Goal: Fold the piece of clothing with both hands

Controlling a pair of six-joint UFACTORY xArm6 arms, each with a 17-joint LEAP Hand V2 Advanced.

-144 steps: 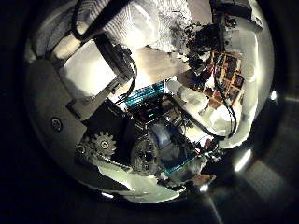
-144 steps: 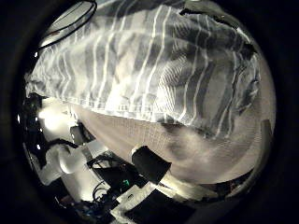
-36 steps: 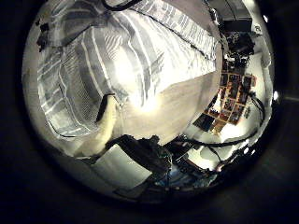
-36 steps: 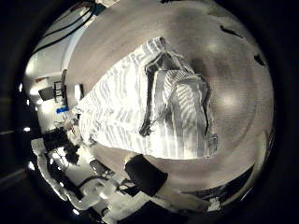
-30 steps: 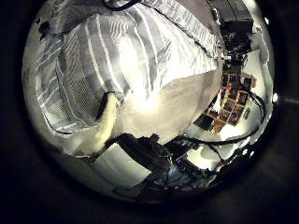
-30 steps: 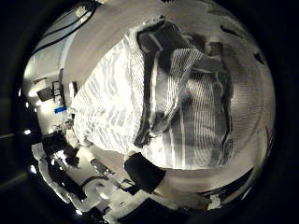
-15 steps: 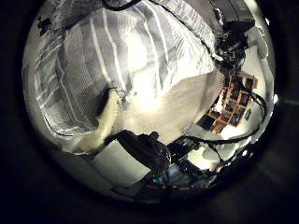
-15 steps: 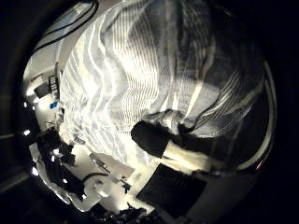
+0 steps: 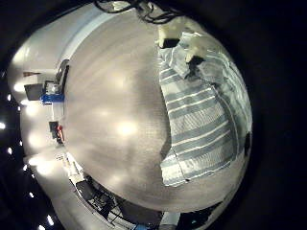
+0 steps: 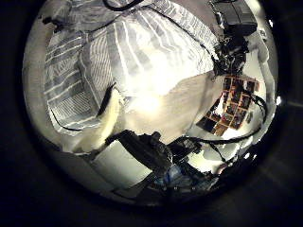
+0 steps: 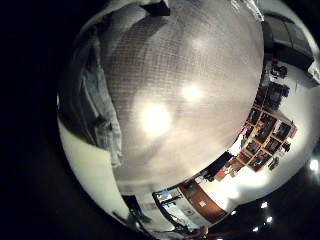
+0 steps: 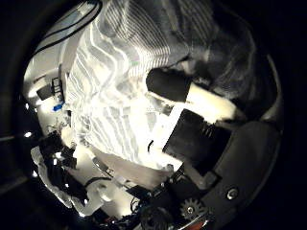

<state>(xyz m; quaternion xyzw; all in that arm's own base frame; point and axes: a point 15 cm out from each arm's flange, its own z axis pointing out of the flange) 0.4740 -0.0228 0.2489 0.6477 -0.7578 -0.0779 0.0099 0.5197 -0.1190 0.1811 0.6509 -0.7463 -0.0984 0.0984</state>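
The striped piece of clothing (image 9: pixel 203 115) lies on the table (image 9: pixel 115 125), and both hands are close above it. In the right thumb side palm view the cloth (image 12: pixel 125 86) fills most of the picture, with light and dark stripes and many folds, so this palm is very near to it. The right hand (image 12: pixel 192 115) shows there as black and white finger parts that reach over the cloth and seem to touch it, but I cannot tell if they are curled round the fabric or only resting on it. In the left thumb side palm view the cloth (image 10: pixel 114 66) is also close, and a white finger of the left hand (image 10: pixel 109 118) lies against the cloth near its hem; more of this hand is hidden, so I cannot tell how far it is open. From the left little finger side the cloth is seen as a long strip with a clear straight hem, and beside it the table top is wide and bare. In the right little finger side view the cloth (image 11: pixel 95 100) lies along one side and the table (image 11: pixel 180 90) spreads broad next to it.
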